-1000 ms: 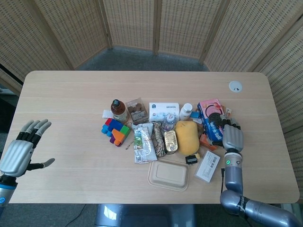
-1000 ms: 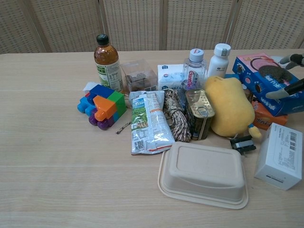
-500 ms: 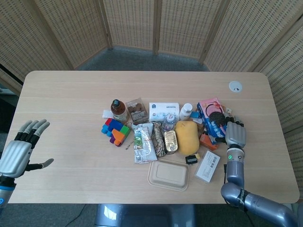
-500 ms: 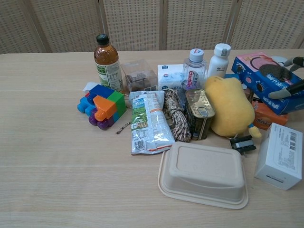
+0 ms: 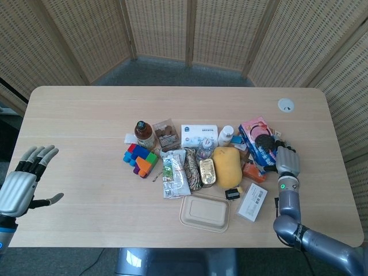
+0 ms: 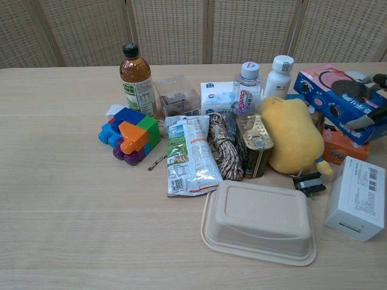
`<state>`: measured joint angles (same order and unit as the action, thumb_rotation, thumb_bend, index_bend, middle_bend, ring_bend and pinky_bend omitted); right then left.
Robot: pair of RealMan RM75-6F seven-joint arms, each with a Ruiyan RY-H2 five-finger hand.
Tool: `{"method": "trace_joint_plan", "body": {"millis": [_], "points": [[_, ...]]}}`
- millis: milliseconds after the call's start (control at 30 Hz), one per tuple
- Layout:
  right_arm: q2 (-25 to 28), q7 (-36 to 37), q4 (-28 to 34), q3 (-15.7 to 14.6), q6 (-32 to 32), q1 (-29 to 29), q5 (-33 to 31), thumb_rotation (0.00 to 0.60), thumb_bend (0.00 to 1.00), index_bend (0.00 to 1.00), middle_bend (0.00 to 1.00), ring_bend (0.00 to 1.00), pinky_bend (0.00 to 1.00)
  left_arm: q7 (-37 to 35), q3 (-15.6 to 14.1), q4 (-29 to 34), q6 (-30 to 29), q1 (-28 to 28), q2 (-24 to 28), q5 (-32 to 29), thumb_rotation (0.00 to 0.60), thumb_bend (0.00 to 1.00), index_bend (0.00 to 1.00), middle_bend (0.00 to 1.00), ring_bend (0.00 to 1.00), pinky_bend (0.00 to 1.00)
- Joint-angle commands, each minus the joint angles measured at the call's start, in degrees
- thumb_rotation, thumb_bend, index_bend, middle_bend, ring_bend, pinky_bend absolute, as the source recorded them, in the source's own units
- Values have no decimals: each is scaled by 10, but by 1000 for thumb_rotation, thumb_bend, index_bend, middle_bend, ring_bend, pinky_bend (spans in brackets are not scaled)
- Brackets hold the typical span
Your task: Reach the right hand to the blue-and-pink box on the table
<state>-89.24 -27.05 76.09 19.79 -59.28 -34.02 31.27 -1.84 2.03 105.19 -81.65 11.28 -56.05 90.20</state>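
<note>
Wood table [image 5: 80,115]: R hand [image 5: 286,163] fingers-fwd, clasping blue-and-pink box [image 5: 257,140]; L hand [image 5: 23,180] splayed, empty.

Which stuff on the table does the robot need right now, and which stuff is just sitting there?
Needed:
right hand, at the box's near right edge
blue-and-pink box

Just sitting there:
brown bottle
toy blocks
yellow plush toy
tin can
snack packet
beige lidded tray
white carton
left hand, far off, holding nothing
</note>
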Motion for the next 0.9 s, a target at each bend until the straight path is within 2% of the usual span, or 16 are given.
{"method": "trace_joint_plan", "body": {"millis": [33,100,233,500,900], "points": [[5,32,0,6,-7,8,24,600,1,0,0,458,608,1,1,0,1,1,0,0,600,131,0,0,0,0],[8,46,2,8,-11,12,33,600,1,0,0,603,673,2,1,1,2,2,-1,0,600,131,0,0,0,0],[20,70,13,14,-20,20,48,600,2,0,0,655,686,5,2,1,6,4,-2,-2,600,132,0,0,0,0],[62,108,63,31,-42,37,74,600,1,0,0,662,685,9,3,2,9,6,-2,-5,600,130,0,0,0,0],[156,188,196,88,-75,63,117,600,3,0,0,662,685,13,-1,7,4,1,-1,0,600,132,0,0,0,0]]}}
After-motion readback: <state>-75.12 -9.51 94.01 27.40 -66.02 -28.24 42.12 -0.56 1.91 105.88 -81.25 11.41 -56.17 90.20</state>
